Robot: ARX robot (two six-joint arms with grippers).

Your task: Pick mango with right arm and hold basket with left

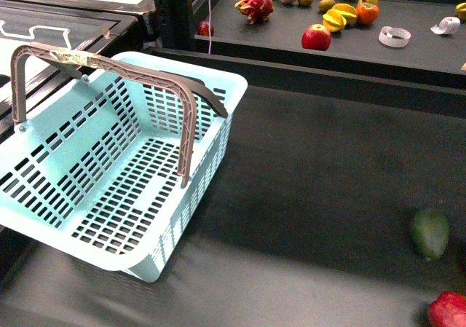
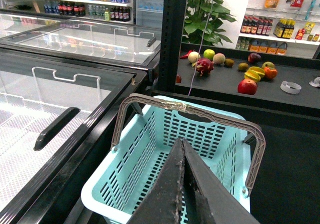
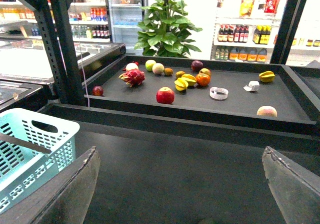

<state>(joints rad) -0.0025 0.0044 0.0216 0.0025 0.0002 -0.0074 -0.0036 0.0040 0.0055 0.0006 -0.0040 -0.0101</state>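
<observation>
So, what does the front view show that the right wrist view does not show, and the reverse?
Only the front view shows the dark green fruit and the red fruit on the near black surface. Only the right wrist view shows the right gripper, its fingers wide apart with nothing between them, and the green plant behind the fruit tray. Both show the pale blue basket, and the red apple and the pink dragon fruit on the tray.

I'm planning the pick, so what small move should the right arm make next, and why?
Probably ease the open black right gripper down toward the smooth dark green mango on the near black surface: its fingers are spread and empty, and the mango lies well below.
</observation>
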